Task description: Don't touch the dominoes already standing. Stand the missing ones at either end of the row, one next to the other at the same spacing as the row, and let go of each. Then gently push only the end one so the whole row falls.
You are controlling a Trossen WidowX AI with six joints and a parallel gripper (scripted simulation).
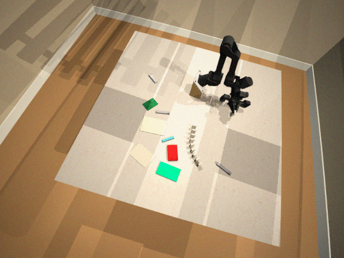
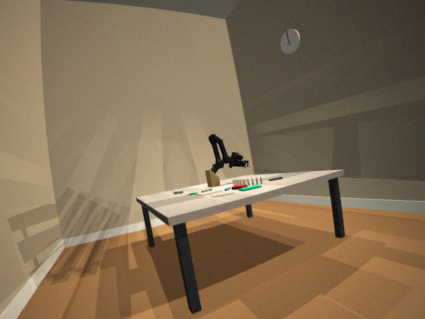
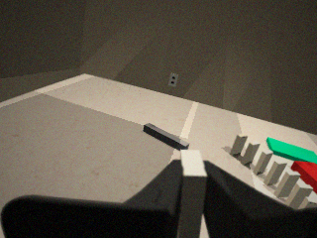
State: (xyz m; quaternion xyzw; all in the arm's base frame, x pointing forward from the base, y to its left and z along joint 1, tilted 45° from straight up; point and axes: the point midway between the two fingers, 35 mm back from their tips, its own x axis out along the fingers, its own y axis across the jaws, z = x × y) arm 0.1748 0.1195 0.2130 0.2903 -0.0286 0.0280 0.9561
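Domino [image 3: 192,171]: pale cream piece, pinched between your gripper's [image 3: 192,184] two dark fingers, jaws nearly closed on its flat faces. In the wrist view it sticks up past the fingertips, upright, top end showing. It touches nothing but the fingers as far as you can see.

Gripper in the top view [image 1: 233,110] hangs off the table surface, near the arm's base, toward the far right part of the worktop. Exterior view shows the gripper [image 2: 244,163] raised well above the table [image 2: 192,209].

Just beyond the gripper, to its right in the wrist view: the standing row of dominoes [image 3: 269,171], grey-beige, upright, evenly spaced, slightly curved line. In the top view the row [image 1: 193,145] runs near the middle of the worktop, well apart from the gripper.

Beside the row, on its side away from the arm: red block [image 1: 172,152], flat, and green card [image 1: 167,171] nearer the front edge. Both show at the right edge of the wrist view, red block [image 3: 307,171], green card [image 3: 292,149].

Further on in the wrist view: a dark grey bar [image 3: 165,136], lying flat, apart from the row. In the top view the same bar [image 1: 223,168] lies toward the right edge, just past the row's near end.

Far side: tan wedge [image 1: 195,91] by the arm's base.
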